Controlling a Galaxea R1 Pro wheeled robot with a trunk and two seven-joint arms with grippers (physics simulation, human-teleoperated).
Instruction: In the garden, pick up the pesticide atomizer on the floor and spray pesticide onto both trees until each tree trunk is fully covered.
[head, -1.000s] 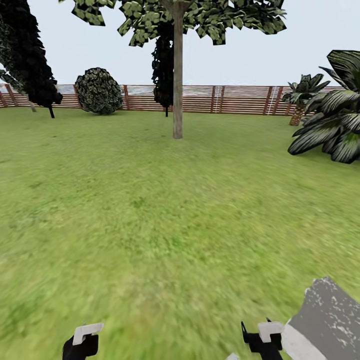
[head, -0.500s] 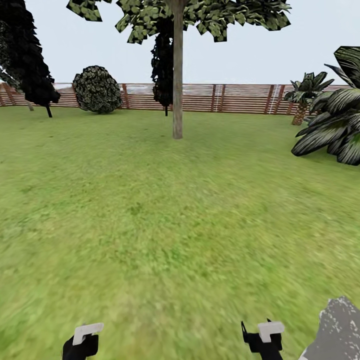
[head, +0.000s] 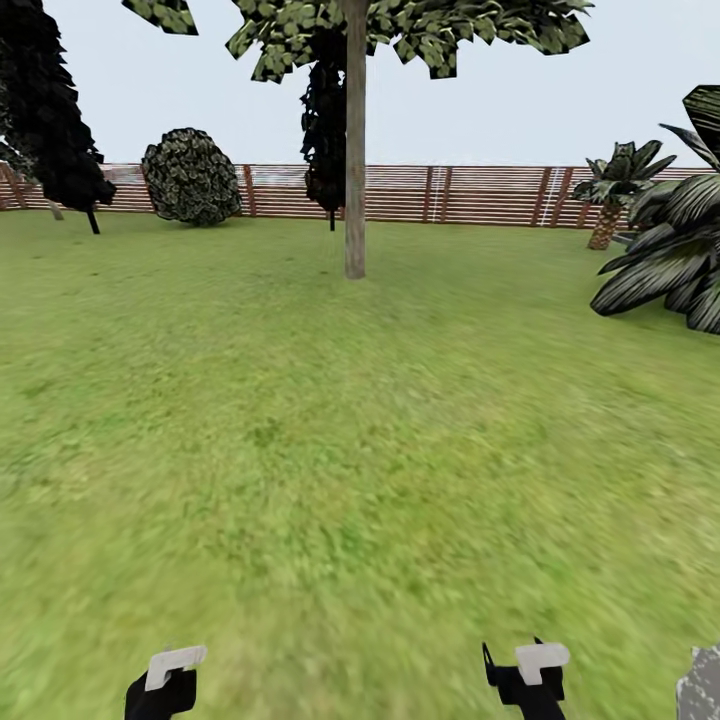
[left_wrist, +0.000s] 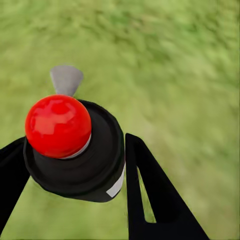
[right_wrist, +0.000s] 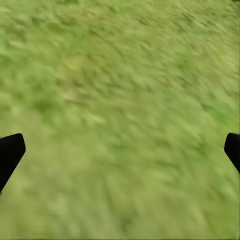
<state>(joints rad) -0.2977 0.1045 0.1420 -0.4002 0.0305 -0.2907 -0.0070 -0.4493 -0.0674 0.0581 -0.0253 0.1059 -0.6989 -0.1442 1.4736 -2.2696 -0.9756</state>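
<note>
Base rolling toward trunk (head: 355, 200); grey stone (head: 700, 690) slid nearly out of view. Left gripper (left_wrist: 75, 165) fingers clamped on atomizer (left_wrist: 75, 150); right gripper (right_wrist: 120, 150) fingers apart, empty. Spraying not started.

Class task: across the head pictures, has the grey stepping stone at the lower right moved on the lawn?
Cannot tell that it moved: the stepping stone slides out at the lower right, but the fence and palms shift too, so the camera is moving.

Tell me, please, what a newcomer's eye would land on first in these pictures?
Probably the atomizer, black with a bright red top, held between the left gripper fingers over grass. Next, the pale tree trunk rising straight ahead across the lawn, before the slatted fence. The right gripper is open, over grass.
</note>
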